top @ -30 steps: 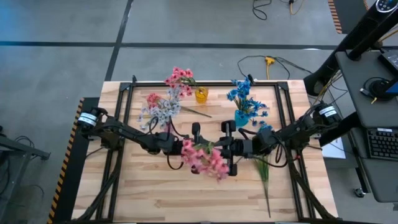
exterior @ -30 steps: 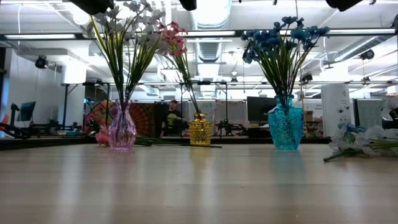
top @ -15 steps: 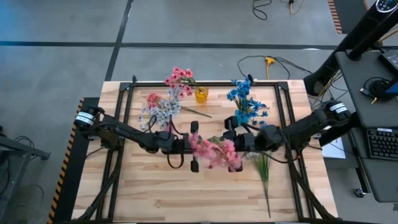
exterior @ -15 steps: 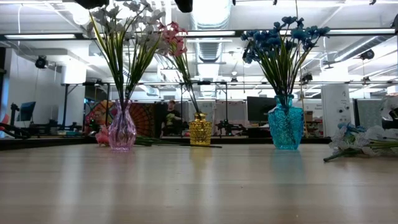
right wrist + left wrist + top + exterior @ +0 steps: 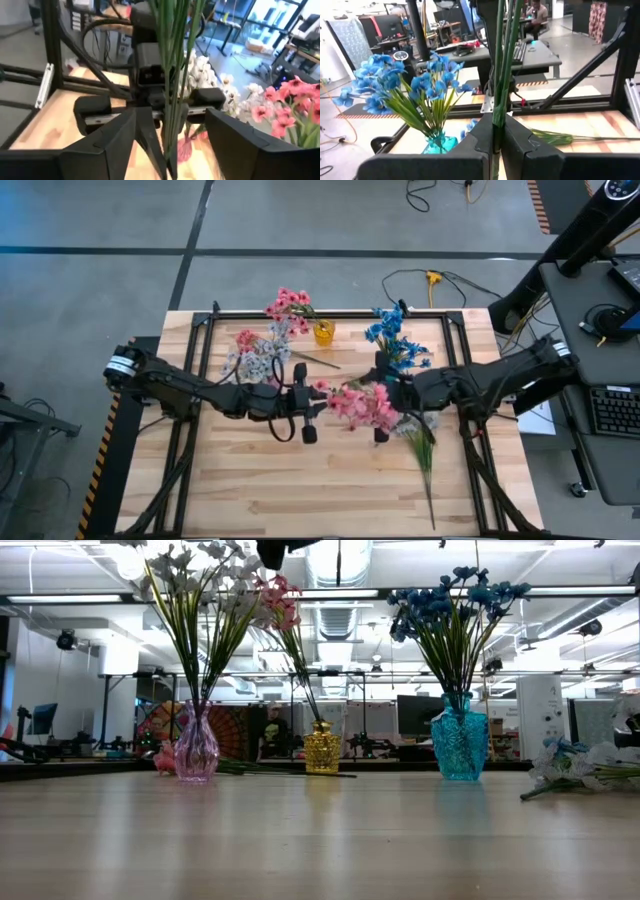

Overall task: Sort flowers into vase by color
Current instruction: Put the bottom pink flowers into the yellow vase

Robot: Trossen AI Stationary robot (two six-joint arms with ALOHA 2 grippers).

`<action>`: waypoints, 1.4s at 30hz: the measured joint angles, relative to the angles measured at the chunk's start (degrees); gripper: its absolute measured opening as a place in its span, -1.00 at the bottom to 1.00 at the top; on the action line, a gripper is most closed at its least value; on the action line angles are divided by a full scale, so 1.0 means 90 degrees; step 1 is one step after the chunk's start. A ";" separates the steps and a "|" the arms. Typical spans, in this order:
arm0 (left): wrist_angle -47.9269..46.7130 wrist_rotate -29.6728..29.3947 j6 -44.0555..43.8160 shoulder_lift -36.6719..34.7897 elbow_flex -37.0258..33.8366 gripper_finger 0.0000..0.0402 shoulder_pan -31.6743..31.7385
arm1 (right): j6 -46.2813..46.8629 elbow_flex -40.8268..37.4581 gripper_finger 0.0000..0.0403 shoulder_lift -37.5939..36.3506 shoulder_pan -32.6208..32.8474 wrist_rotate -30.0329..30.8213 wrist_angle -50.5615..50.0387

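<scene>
1. While the two arms meet over the middle of the desk [image 5: 250, 490], a pink sprig [image 5: 362, 405] hangs between them, its clustered pink blossoms pointing toward the right arm and its thin green stems running back toward the left one.
2. The left gripper [image 5: 496, 145] has its fingers pressed together on those green stems, which rise straight up between the dark fingertips in the left wrist view.
3. The right gripper [image 5: 167, 135] has its fingers spread apart, one on each side of the same stems, and does not pinch them.
4. Toward the far edge of the desk stand three vases: a pink glass vase [image 5: 196, 750] holding pale white-lavender flowers [image 5: 200, 570], a small yellow vase [image 5: 321, 750] holding pink flowers [image 5: 278, 600], and a blue vase [image 5: 459, 745] holding bright blue flowers [image 5: 450, 600].
5. In the high view the white-lavender bunch is at the far left, the yellow vase near the middle of the far edge, and the blue bunch to the far right.
6. More loose sprigs [image 5: 422, 450] lie flat on the desk near its right edge, green stems pointing toward the near edge, pale and blue blossoms at the far end.
</scene>
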 joint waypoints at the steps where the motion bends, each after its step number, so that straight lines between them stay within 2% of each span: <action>1: -0.0002 -0.0002 0.0000 0.0010 0.0000 -0.99 0.0016 | 0.0001 0.0123 0.21 0.0049 0.0000 0.0010 -0.0085; 7: 0.0144 -0.0018 0.0000 0.0017 0.0000 -0.99 0.0032 | -0.0158 0.0344 0.28 0.0294 0.0000 0.0052 0.0160; 12: 0.0199 -0.0016 0.0001 0.0017 0.0000 -0.99 0.0032 | -0.0370 0.0353 0.18 0.0468 -0.0044 0.0071 0.0587; 17: 0.0208 -0.0016 0.0000 0.0017 0.0000 -0.97 0.0030 | -0.0435 0.0486 -0.07 0.0573 -0.0109 0.0116 0.0544; 27: 0.0237 -0.0016 0.0018 0.0011 0.0000 -0.94 0.0030 | -0.0437 0.0549 -0.79 0.0423 -0.0126 0.0111 0.0505; 31: 0.0262 -0.0019 -0.0006 -0.0005 0.0000 -0.93 0.0030 | -0.0432 0.0549 -0.94 0.0374 -0.0126 0.0111 0.0453; 36: 0.0254 0.0006 -0.0002 -0.0032 0.0000 -0.77 0.0030 | -0.0432 0.0549 -0.94 0.0371 -0.0127 0.0111 0.0439; 42: 0.0100 0.0003 -0.0238 -0.0091 0.0000 -0.37 0.0019 | -0.0481 0.0581 -0.94 0.0278 -0.0275 0.0106 0.0365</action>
